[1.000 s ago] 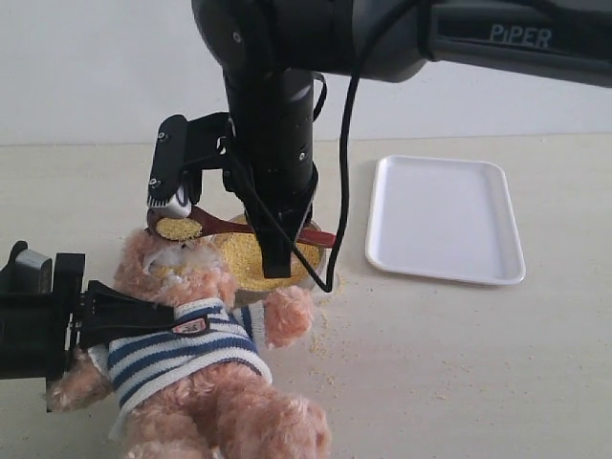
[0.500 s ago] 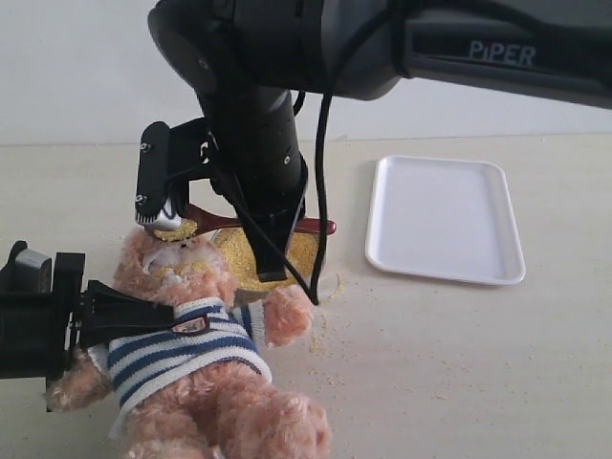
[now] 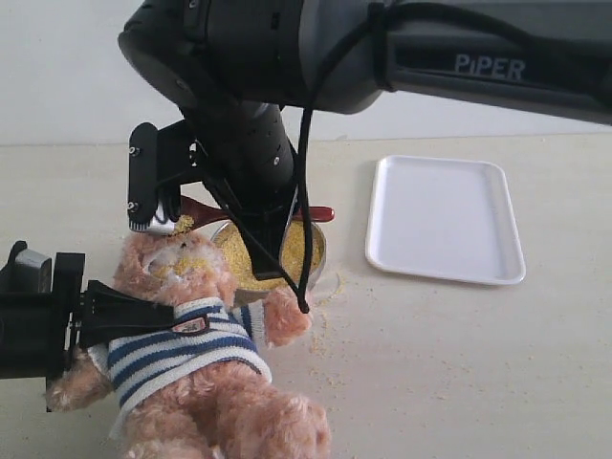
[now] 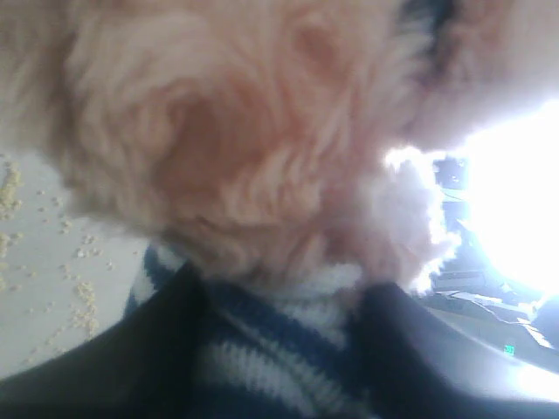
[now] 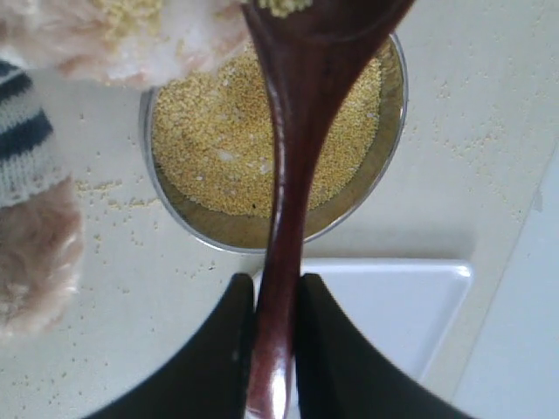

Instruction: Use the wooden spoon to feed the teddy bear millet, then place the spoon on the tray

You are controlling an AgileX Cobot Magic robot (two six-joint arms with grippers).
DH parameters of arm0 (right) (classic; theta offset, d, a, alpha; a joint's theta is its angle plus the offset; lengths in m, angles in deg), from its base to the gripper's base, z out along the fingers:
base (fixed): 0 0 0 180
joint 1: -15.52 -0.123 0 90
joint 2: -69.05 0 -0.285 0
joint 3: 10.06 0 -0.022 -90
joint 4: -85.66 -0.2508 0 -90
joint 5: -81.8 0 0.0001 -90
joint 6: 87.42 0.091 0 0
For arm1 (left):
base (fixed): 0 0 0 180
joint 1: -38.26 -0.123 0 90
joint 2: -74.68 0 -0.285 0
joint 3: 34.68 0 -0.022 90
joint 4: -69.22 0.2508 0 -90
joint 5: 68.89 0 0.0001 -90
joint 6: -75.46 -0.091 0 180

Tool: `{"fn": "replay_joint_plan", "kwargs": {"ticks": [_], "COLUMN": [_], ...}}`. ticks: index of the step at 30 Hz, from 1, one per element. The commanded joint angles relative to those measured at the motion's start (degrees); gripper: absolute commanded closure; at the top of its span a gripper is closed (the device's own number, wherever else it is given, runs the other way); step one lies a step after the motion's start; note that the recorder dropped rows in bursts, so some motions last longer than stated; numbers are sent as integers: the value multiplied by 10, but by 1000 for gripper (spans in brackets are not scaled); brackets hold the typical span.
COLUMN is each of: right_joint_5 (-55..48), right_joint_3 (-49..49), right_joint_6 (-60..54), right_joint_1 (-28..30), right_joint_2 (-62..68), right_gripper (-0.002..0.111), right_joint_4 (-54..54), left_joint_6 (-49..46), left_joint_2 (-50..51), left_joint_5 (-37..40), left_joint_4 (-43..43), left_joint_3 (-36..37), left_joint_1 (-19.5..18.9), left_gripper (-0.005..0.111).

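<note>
The teddy bear (image 3: 191, 382) lies on its back at the front left in its striped shirt. My left gripper (image 3: 143, 311) is shut on its shirt, and in the left wrist view the dark fingers (image 4: 131, 367) pinch the stripes below the fur (image 4: 262, 148). My right gripper (image 5: 278, 284) is shut on the handle of the wooden spoon (image 5: 293, 157). The spoon (image 3: 203, 207) is tipped toward the bear, its bowl just over the bear's muzzle (image 5: 175, 35). Millet (image 5: 227, 148) fills the metal bowl (image 3: 317, 251), and some grains lie on the bear's face (image 3: 186, 263). The white tray (image 3: 445, 218) sits to the right.
Loose millet crumbs (image 3: 320, 335) lie scattered on the table around the bowl and beside the bear. The right arm's black body (image 3: 249, 143) and its cable hang over the bowl. A corner of the tray (image 5: 393, 297) shows behind the right fingers.
The right arm has risen a little and turned, tipping the spoon's bowl over the bear's muzzle. More of the metal bowl shows. The left gripper and bear have stayed put.
</note>
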Motion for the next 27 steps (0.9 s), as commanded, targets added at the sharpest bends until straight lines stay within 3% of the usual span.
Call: {"fn": "replay_joint_plan", "kwargs": {"ticks": [1, 13, 27], "right_joint_5": [-1, 1, 41], "right_joint_3": [-3, -1, 91], "right_joint_6": [2, 21, 112], "right_joint_1": [-7, -29, -58], "right_joint_2": [-6, -6, -6], "right_gripper": [109, 109, 109], "right_joint_4": [16, 56, 186], "left_joint_6": [1, 1, 1], "left_joint_2": [1, 1, 1], "left_joint_5": [20, 20, 20], "left_joint_4": [-3, 1, 2], "left_joint_3": [0, 0, 0], "left_joint_1": [4, 4, 4], "left_gripper": [102, 102, 102]}}
